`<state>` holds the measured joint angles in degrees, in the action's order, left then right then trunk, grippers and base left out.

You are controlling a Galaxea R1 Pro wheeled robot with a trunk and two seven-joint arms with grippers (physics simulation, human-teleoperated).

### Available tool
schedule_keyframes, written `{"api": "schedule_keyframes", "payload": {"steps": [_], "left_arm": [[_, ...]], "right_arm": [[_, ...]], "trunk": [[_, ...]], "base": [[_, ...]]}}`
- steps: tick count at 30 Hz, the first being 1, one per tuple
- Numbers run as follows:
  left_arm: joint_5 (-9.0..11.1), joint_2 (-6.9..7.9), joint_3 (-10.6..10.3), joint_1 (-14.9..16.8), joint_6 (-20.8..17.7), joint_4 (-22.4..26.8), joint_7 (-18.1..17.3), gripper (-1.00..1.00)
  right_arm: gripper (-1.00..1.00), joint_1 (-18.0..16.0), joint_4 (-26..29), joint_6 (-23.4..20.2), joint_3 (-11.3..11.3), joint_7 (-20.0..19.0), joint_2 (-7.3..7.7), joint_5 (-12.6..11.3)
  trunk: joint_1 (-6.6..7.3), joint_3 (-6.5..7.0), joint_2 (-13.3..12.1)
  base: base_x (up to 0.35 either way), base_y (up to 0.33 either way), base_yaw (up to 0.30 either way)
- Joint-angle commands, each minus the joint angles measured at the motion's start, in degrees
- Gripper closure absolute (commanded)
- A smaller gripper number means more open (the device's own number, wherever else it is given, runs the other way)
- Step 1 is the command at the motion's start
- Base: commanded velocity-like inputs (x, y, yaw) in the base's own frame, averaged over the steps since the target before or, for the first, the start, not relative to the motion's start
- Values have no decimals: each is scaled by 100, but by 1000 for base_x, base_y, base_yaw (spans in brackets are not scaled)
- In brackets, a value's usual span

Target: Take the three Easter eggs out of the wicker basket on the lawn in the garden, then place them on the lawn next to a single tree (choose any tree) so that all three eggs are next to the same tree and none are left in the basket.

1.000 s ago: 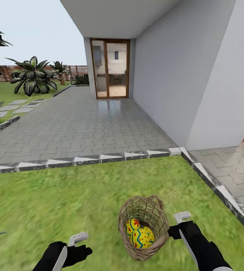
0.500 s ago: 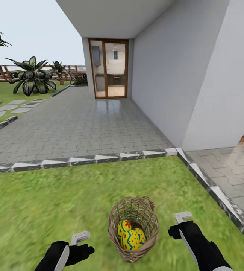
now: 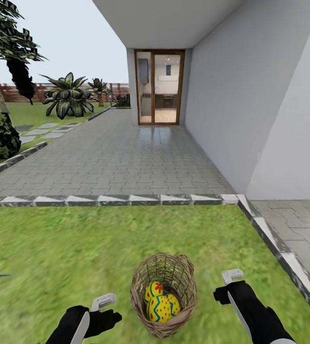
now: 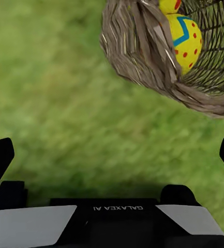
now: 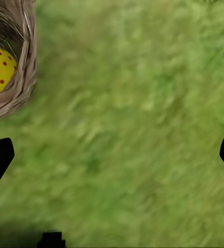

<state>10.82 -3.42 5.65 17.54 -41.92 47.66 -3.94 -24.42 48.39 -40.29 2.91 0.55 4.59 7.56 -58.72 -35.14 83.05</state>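
Fingers of left gripper (image 4: pixel 112 155) and right gripper (image 5: pixel 112 155) spread wide, both empty. Wicker basket (image 3: pixel 163 294) stands on the lawn (image 3: pixel 78 248) between them, Easter eggs (image 3: pixel 160 302) inside (3 distinguishable, flower and zigzag patterns)

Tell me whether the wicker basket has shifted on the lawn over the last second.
Cannot tell. The wicker basket sits further left in the head view, but the curb and doorway shifted too, so the camera moved.
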Motion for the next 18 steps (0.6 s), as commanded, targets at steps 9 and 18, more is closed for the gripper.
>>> {"api": "schedule_keyframes", "payload": {"steps": [9,18], "left_arm": [[-19,-17,32,4,-36,-5,-28,-100],[11,-55,43,4,-28,15,-28,-100]], "right_arm": [[-100,-1,-2,24,39,6,17,28],[-100,-1,124,69,34,-25,25,26]], "trunk": [[-1,-6,3],[-1,-6,3]], "base": [[116,-347,159],[66,-102,3]]}}
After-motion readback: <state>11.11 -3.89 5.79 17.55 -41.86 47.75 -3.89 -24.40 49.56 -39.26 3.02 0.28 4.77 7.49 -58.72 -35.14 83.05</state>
